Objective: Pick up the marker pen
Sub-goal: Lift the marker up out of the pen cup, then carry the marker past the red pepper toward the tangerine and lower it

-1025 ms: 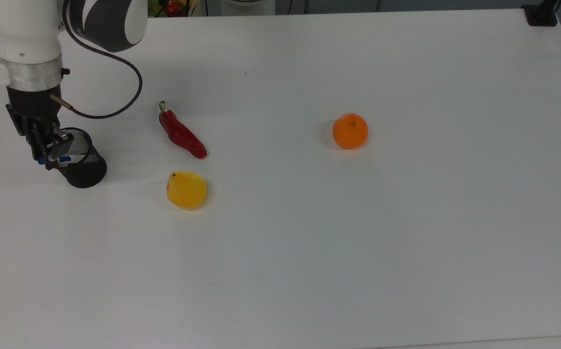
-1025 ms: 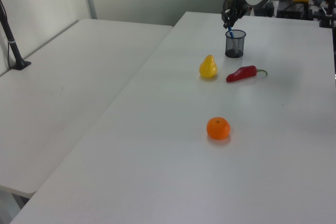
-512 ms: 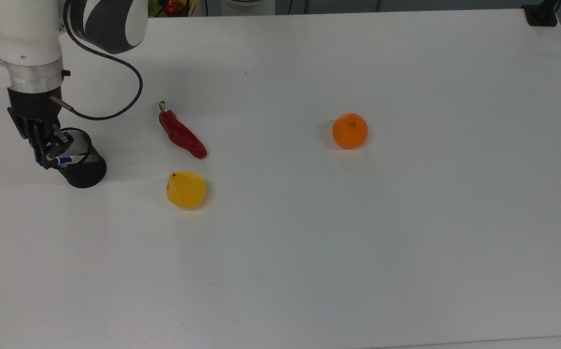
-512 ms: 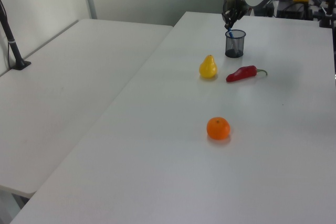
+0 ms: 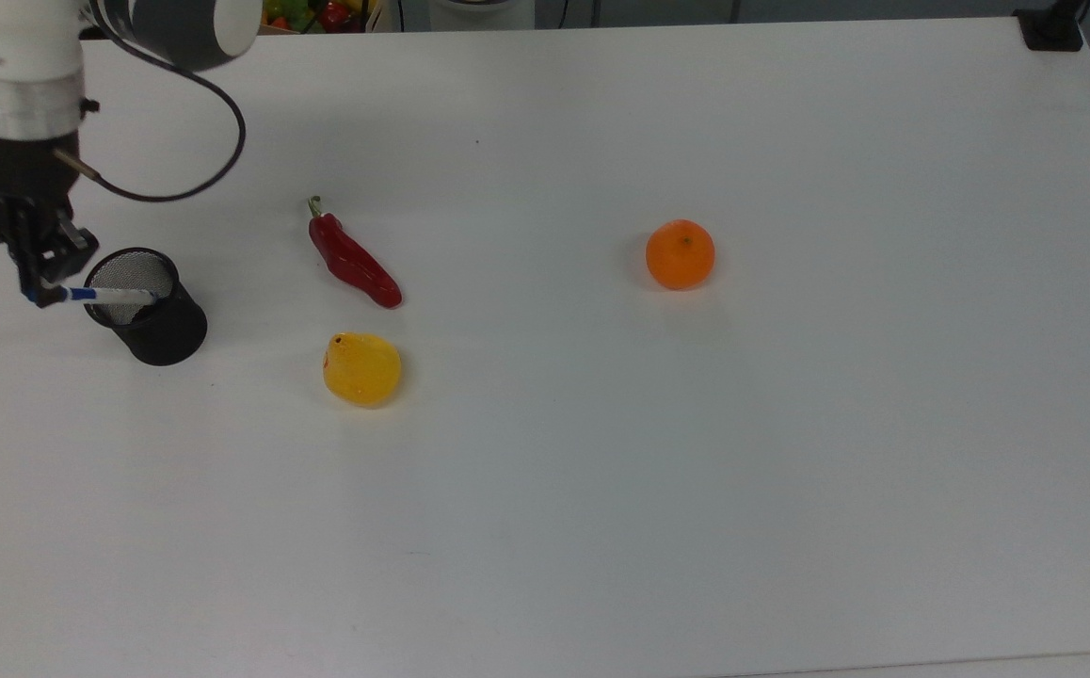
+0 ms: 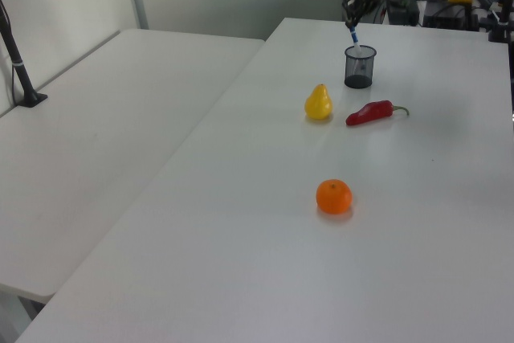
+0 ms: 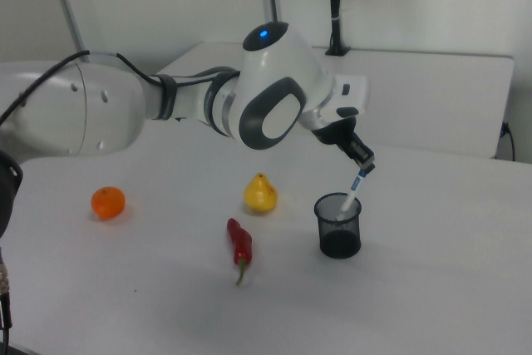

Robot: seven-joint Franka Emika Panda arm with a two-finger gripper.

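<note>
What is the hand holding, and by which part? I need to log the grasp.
The hand grips the marker pen at its upper, blue end; the lower end is still inside the black mesh cup.

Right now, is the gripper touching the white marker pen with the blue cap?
Touching. In the right view the gripper is shut on the marker pen's blue upper end, its lower end at the black mesh cup's rim.

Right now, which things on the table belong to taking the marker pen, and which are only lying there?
Job:
- marker pen, held by the gripper
- black mesh cup, with the pen's lower end in it

Only lying there:
- red chilli
- yellow pear
- orange
</note>
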